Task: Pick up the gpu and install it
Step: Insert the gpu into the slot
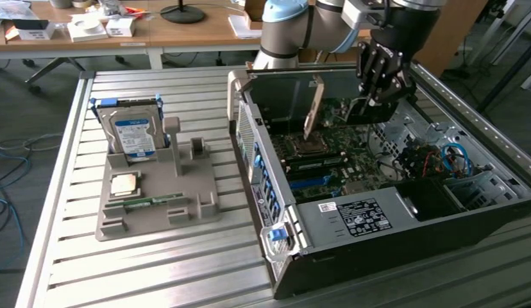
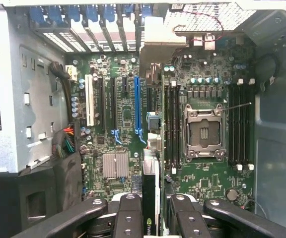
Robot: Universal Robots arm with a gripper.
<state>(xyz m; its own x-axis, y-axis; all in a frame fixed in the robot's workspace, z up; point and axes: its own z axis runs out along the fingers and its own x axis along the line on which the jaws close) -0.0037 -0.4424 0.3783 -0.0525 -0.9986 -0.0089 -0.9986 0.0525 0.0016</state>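
Mostly the gpu shows edge-on in the wrist view, so its face is hidden and its near end is cut off between the fingers. Whether its lower edge meets a slot on the motherboard cannot be made out. The pincer stands less than half open, clamped on the card from both sides. The gpu hangs just under it inside the case, its bracket at the end away from the fingers, tilted. The arm reaches over the case from behind, its upper part cut off by the frame's edge, with the wrist pointing steeply down.
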